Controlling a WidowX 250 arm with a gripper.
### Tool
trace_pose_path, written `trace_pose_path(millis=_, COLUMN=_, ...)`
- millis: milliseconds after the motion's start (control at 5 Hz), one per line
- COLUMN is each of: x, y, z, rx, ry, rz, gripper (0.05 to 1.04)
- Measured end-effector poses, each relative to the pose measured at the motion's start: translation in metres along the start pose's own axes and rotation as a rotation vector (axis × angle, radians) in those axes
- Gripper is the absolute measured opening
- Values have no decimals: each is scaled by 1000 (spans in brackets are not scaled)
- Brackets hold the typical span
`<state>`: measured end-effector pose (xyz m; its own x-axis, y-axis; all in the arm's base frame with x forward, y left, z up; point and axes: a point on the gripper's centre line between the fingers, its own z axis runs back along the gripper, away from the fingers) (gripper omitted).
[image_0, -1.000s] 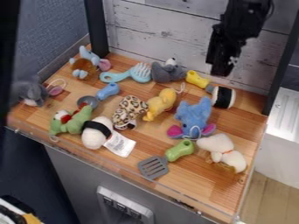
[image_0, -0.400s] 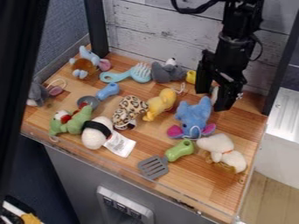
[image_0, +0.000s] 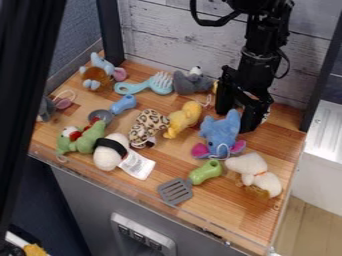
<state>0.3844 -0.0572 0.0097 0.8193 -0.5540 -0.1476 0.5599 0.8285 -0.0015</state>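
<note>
The black gripper (image_0: 235, 121) hangs at the right rear of the wooden surface, its two fingers apart. Its fingertips are at the upper part of a blue elephant plush (image_0: 220, 134) with pink ears; whether they touch it cannot be told. Behind the right finger, the white roll-shaped plush with a black band is mostly hidden. A yellow handle (image_0: 215, 87) peeks out left of the gripper. In front of the elephant lie a green-handled grey spatula (image_0: 205, 171) and a cream plush (image_0: 255, 172). A yellow plush (image_0: 184, 119) sits to the left.
Leopard-print plush (image_0: 147, 127), white plush with black band (image_0: 111, 151) and green plush (image_0: 84, 139) lie centre-left. Farther back are a blue-handled ladle (image_0: 123, 104), a turquoise brush (image_0: 144, 85), grey plush (image_0: 192, 81) and blue-brown plush (image_0: 97, 75). A wooden wall (image_0: 180, 37) stands behind.
The arm has come down from above the rear edge toward the surface, then shifted slightly left to the blue elephant. The dark shape at the left edge has spread rightward over the grey plush there.
</note>
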Motion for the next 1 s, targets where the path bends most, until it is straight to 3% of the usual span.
trace_pose_path(millis=400, x=1, y=6, z=0, rx=31, ry=11, rz=-309, gripper=388)
trace_pose_path(millis=600, x=2, y=7, z=0, rx=43, ry=10, rz=-407, gripper=165)
trace_pose_path(millis=800, x=0, y=5, z=0, rx=34, ry=24, rz=-399, gripper=63)
trace_pose_path(millis=1000, x=-1, y=3, z=0, rx=23, ry=29, rz=-293, gripper=54)
